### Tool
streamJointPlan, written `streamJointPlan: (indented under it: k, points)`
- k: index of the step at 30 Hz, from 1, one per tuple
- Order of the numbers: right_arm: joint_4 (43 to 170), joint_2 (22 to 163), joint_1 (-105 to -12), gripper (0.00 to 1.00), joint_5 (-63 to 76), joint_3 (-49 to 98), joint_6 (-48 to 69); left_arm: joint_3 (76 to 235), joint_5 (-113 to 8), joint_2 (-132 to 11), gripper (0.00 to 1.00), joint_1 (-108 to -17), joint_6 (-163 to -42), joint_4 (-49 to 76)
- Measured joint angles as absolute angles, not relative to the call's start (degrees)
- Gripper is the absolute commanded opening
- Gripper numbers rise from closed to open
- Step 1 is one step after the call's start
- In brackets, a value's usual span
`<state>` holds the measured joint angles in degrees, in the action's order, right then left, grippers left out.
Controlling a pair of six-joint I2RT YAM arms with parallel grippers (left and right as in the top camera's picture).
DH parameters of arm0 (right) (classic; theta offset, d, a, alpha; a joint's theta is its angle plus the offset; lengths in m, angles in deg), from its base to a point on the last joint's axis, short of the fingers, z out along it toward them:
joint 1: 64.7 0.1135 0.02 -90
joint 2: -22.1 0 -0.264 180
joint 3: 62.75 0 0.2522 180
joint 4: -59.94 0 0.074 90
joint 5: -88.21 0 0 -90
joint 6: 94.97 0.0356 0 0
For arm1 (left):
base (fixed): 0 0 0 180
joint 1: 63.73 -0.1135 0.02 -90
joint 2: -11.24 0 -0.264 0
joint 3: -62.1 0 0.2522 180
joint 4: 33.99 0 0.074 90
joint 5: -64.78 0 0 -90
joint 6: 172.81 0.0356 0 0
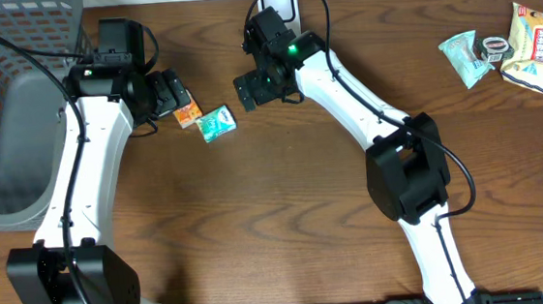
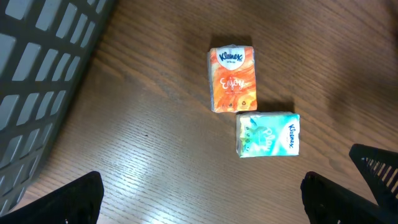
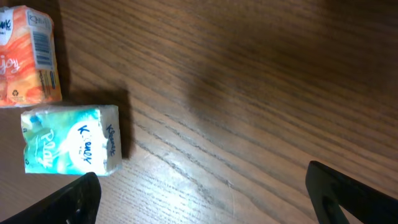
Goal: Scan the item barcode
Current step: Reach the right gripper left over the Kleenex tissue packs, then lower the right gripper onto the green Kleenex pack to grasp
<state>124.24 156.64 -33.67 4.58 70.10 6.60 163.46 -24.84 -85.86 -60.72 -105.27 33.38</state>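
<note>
An orange rectangular soft-plastic Kleenex tissue pack (image 2: 232,79) lies flat on the brown wooden table (image 1: 286,219). A teal tissue pack (image 2: 268,134) lies just beside its corner. The left gripper (image 1: 163,93) hangs just beside the orange pack, fingers spread wide and empty. The right gripper (image 1: 252,87), near the orange pack on its teal-pack side, is equally wide and empty.

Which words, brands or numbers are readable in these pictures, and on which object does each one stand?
"Kleenex": orange pack, at the top of its face.
"Enjoy": orange pack, in script below the brand.
"Kleenex": teal pack, written sideways.
"Play": teal pack, in script.
Barcode digits and the small print beside it, on the orange pack: too small to read.
Snack packets, overhead view: print too blurred to read.
</note>
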Motion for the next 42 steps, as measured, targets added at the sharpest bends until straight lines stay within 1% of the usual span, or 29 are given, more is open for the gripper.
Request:
streamJointPlan:
  k: [2,5,6,10,13,15,17,19,23,25,27,30,38,42]
  points:
    - [123.61,156.73,-33.63,0.98,4.58,70.1,6.99,163.46,-24.84,-85.86,1.0,-60.72,-105.27,33.38]
    - [122.16,156.73,-33.48,0.88,4.83,70.1,7.85,163.46,-24.84,-85.86,1.0,-60.72,-105.27,33.38]
    - [121.12,156.73,-33.37,0.82,5.07,70.04,8.48,163.46,-24.84,-85.86,1.0,-60.72,-105.27,33.38]
    - [116.57,156.73,-32.64,0.71,7.43,68.57,8.85,163.46,-24.84,-85.86,1.0,-60.72,-105.27,33.38]
    - [112.59,156.73,-31.6,0.7,8.98,66.06,9.29,163.46,-24.84,-85.86,1.0,-60.72,-105.27,33.38]
    - [110.34,156.73,-30.94,0.66,9.66,64.05,9.29,163.46,-24.84,-85.86,1.0,-60.72,-105.27,33.38]
    - [108.64,156.73,-30.35,0.6,10.25,62.12,9.79,163.46,-24.84,-85.86,1.0,-60.72,-105.27,33.38]
    - [107.61,156.73,-30.17,0.61,10.64,60.81,10.47,163.46,-24.84,-85.86,1.0,-60.72,-105.27,33.38]
    - [102.19,156.73,-30.33,0.65,12.72,57.75,12.02,163.46,-24.84,-85.86,1.0,-60.72,-105.27,33.38]
    - [100.29,156.73,-30.37,0.69,14.03,56.51,12.44,163.46,-24.84,-85.86,1.0,-60.72,-105.27,33.38]
    - [98.25,156.73,-30.33,0.7,15.75,55.06,12.72,163.46,-24.84,-85.86,1.0,-60.72,-105.25,33.38]
    - [97.12,156.73,-30.26,0.68,17.7,53.62,13.14,163.46,-24.84,-85.86,1.0,-60.72,-105.27,33.38]
    - [96.55,156.73,-30.26,0.67,19.47,53.27,14.14,163.46,-24.84,-85.86,1.0,-60.72,-105.27,33.38]
    - [95.54,156.88,-30.2,0.63,19.62,53.27,14.29,163.46,-24.84,-85.86,1.0,-60.72,-105.27,33.38]
